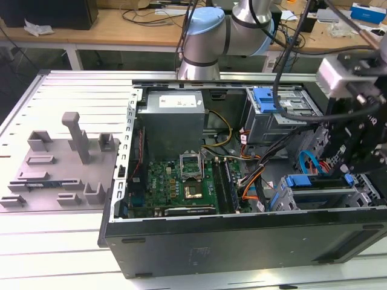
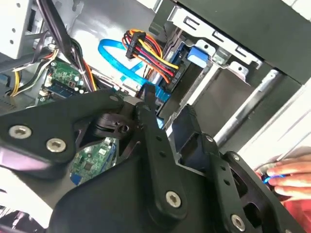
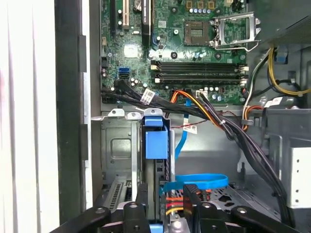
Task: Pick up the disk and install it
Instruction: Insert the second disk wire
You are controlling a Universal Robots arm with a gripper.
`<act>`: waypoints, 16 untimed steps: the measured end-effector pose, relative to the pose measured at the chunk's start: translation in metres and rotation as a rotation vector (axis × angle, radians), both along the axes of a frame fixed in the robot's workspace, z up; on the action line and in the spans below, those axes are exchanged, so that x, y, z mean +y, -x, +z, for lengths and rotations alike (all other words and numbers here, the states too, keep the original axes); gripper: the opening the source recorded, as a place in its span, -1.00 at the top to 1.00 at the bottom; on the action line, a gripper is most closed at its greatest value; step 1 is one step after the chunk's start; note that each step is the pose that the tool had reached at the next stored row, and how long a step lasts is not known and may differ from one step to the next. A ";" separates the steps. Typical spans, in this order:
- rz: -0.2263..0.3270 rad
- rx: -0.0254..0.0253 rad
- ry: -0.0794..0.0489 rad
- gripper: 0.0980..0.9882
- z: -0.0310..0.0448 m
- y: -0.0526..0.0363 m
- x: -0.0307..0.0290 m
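Exterior view puts my gripper (image 1: 338, 172) at the right, down over the drive cage (image 1: 314, 196) in the computer case (image 1: 242, 241). Its fingers (image 3: 190, 199) are open around the disk (image 3: 156, 143), seated upright in that cage.

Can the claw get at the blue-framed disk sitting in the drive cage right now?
Probably yes: the claw is directly at the blue-framed silver disk, edge-on in the grey metal drive cage, with nothing between them. The looped flat blue cable beside it may crowd one side.
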State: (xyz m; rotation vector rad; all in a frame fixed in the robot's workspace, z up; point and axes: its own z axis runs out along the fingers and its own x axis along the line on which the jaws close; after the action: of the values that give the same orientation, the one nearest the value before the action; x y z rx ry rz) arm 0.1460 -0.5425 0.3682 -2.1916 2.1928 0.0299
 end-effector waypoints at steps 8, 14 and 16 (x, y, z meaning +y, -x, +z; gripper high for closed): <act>0.000 -0.0023 0.007 0.60 0.0350 0.0000 0.0061; 0.000 -0.0034 0.008 0.98 0.0352 0.0000 0.0064; 0.000 -0.0036 0.008 0.98 0.0353 0.0000 0.0064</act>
State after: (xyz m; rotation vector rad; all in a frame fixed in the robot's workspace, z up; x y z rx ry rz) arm 0.1460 -0.5360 0.4035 -2.1942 2.1950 0.0169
